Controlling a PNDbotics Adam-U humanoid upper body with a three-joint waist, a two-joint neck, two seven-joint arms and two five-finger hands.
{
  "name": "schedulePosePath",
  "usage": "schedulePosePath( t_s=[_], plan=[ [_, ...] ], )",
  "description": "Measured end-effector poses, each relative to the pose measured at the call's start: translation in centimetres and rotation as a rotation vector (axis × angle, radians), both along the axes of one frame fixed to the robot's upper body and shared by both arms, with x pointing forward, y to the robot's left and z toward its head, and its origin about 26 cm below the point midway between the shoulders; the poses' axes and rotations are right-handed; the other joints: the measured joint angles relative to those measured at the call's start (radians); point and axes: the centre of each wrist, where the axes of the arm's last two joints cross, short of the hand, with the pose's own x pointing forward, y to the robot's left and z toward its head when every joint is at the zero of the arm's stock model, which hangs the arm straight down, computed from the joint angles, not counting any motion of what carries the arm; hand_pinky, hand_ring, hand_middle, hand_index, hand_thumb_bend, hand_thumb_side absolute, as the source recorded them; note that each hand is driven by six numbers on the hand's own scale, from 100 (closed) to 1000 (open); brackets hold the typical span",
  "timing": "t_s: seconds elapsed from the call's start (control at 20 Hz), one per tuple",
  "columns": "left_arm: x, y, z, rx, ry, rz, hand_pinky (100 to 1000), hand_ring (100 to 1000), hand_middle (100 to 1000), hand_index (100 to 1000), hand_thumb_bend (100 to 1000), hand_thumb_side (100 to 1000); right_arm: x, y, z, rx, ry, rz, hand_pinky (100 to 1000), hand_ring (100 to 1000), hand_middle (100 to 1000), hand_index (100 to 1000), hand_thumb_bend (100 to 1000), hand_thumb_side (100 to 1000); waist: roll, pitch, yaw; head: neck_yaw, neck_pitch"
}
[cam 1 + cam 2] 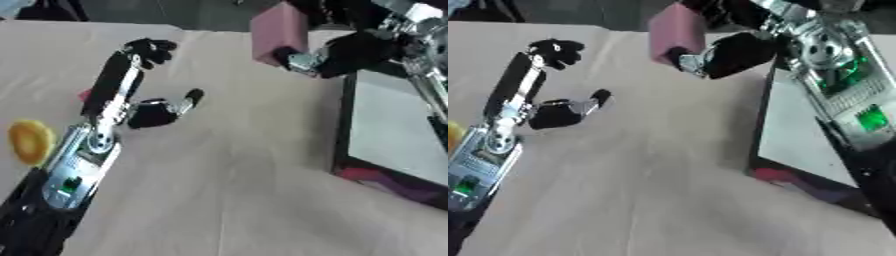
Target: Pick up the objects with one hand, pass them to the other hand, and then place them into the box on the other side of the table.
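Above the bench's (227, 200) far right, the right robot hand (346, 52) pinched the pink block (280, 32) beside the box (343, 125), so the placing step looked underway, needing a carry over its rim; the left robot hand (144, 107) lay spread, empty.

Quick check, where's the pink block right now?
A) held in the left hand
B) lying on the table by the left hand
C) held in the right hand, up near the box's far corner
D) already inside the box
C: the right hand has its fingers curled round the pink block, above the table beside the box; the left hand holds nothing.
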Motion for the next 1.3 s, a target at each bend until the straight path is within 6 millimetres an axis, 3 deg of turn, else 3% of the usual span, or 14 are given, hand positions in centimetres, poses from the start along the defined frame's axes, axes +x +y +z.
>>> schedulePosePath(
  t_s=[0.5,0.9,1.3],
  plan=[
    [0.0,0.5,0.4,-0.009,-0.017,0.019,697,676,627,791,498,314,-0.3,-7.5,-2.4,-0.006,0.022,-0.280,830,758,517,568,335,100,0.000,0.000,-0.001,-0.059,0.000],
    [-0.1,0.8,0.7,-0.017,-0.029,0.031,696,675,626,791,500,315,-0.8,-11.2,-4.8,-0.064,0.055,-0.417,830,759,529,577,346,100,0.000,0.001,-0.001,-0.105,-0.004],
    [-0.1,0.9,0.9,-0.024,-0.037,0.036,697,675,626,790,500,316,-0.3,-13.4,-7.1,-0.134,0.086,-0.514,846,806,622,666,462,100,0.000,0.001,0.000,-0.135,-0.005]
  ],
)
